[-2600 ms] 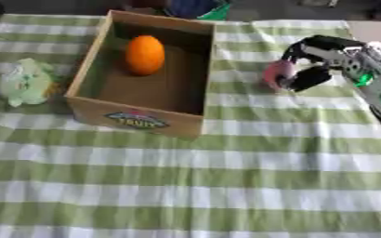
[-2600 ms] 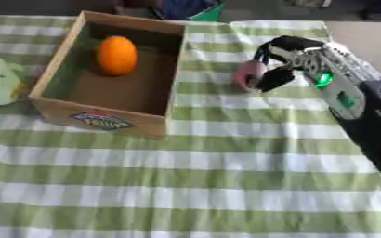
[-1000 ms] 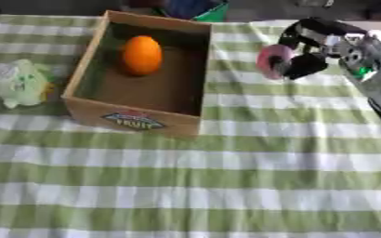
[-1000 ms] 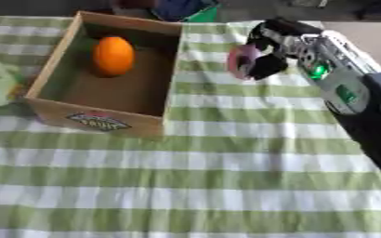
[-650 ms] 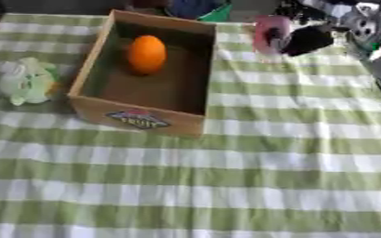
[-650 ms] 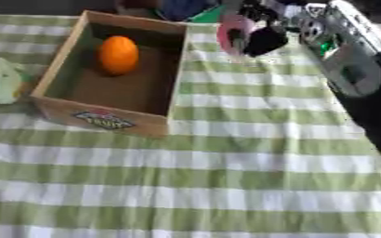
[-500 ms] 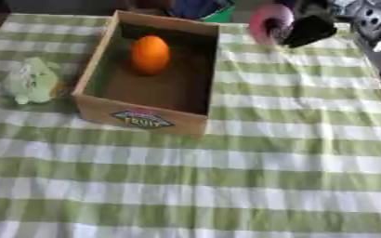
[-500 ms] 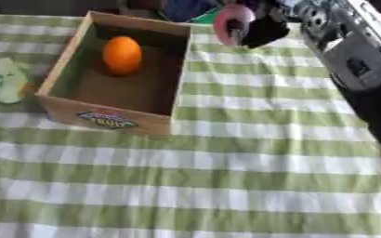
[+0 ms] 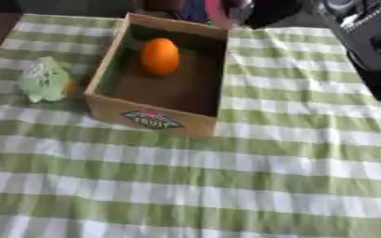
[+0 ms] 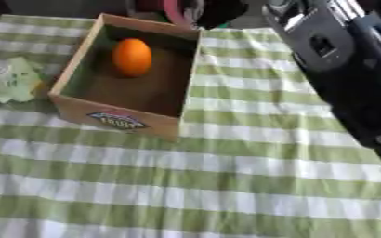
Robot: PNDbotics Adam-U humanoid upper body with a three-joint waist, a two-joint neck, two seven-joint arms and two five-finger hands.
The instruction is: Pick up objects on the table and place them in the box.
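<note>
Right hand (image 9: 267, 10) — at the top edge of the view, above the far right corner of the cardboard box (image 9: 155, 122), fingers curled around a pink object (image 9: 217, 11); the object is only partly visible and cannot be identified further. The arm runs in from the upper right. Inside the box an orange (image 9: 160, 56) lies toward the far end. Outside the box, just beside its left wall, a pale green soft item (image 9: 45, 80) rests on the green-and-white checked tablecloth (image 9: 226, 186) — apart from the hand.
</note>
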